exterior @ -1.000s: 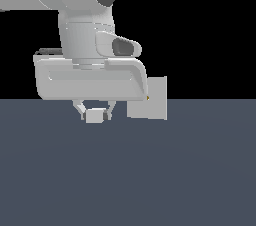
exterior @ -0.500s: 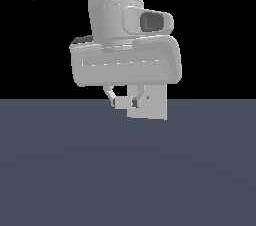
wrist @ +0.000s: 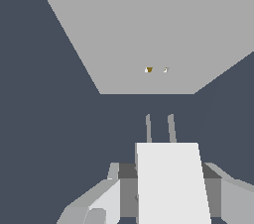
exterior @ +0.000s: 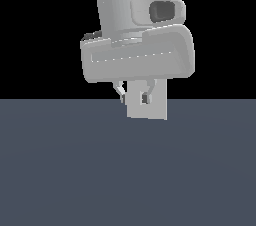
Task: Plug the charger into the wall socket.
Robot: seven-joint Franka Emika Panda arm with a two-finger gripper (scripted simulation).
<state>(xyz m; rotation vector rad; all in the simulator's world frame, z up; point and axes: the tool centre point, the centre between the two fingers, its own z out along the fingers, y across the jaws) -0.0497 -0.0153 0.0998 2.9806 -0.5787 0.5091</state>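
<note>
Two charger [wrist: 171, 183] prongs toward the wall socket [wrist: 149, 39]

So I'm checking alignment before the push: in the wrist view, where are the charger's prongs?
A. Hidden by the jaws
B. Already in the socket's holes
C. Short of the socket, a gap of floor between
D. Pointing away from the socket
C: the charger has both prongs ending short of the socket, with dark floor between.
</note>
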